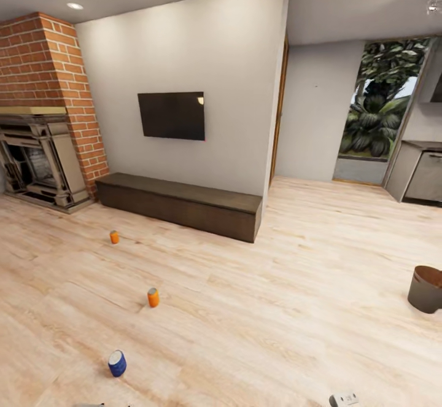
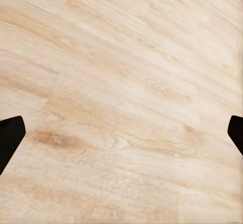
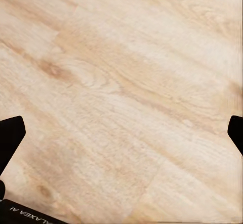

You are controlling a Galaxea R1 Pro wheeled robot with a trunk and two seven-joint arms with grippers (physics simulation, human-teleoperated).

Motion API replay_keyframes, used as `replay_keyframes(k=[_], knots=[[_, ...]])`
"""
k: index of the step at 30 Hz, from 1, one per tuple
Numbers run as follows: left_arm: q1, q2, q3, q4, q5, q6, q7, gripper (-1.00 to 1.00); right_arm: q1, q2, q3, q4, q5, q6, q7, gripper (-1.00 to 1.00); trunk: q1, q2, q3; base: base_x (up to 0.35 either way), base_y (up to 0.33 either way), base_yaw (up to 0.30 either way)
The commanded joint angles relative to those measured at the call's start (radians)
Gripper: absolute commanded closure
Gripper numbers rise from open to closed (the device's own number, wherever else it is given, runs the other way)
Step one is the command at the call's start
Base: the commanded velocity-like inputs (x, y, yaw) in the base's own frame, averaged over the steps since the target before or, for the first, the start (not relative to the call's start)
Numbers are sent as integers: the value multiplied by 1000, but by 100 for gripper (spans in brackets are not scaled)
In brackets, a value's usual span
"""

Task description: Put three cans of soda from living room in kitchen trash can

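Your three cans stand upright on the pale plank floor in the head view, strung out in a slanting line: the blue can [image 1: 117, 363] nearest you at lower left, an orange can [image 1: 153, 298] farther off, and a second orange can [image 1: 114, 237] farthest, near the long dark low cabinet [image 1: 184, 204]. All three are well apart from one another, each a short cylinder with a silver top. The bin [image 1: 426, 288] sits on the floor at the right edge, well apart from the cans, a round bucket shape, brown inside with a greyish outer wall. The left gripper [image 2: 121, 135] hangs over bare floor [image 2: 126, 82] with its two black fingertips spread wide to opposite edges of its wrist view and nothing between them; the right gripper [image 3: 121, 138] is spread just as wide over bare planks, likewise empty. The wrist views give you the wood grain and knots close up, while the head view gives you the room: a black TV [image 1: 171, 115] on the grey wall above the cabinet, a red brick fireplace [image 1: 43, 143] at left, a window with green foliage [image 1: 377, 109], and grey kitchen cabinets [image 1: 423, 174] at far right.
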Motion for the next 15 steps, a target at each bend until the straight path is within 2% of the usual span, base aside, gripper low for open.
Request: replay_keyframes(k=[1,15], knots=[[0,0,0,0,0,0,0,-100,0,0,0,0,0,0,0,-100,0,0,0,0,0,-268],[0,0,0,0,0,0,0,-100,0,0,0,0,0,0,-2,-100,0,0,-5,7,0,-260]])
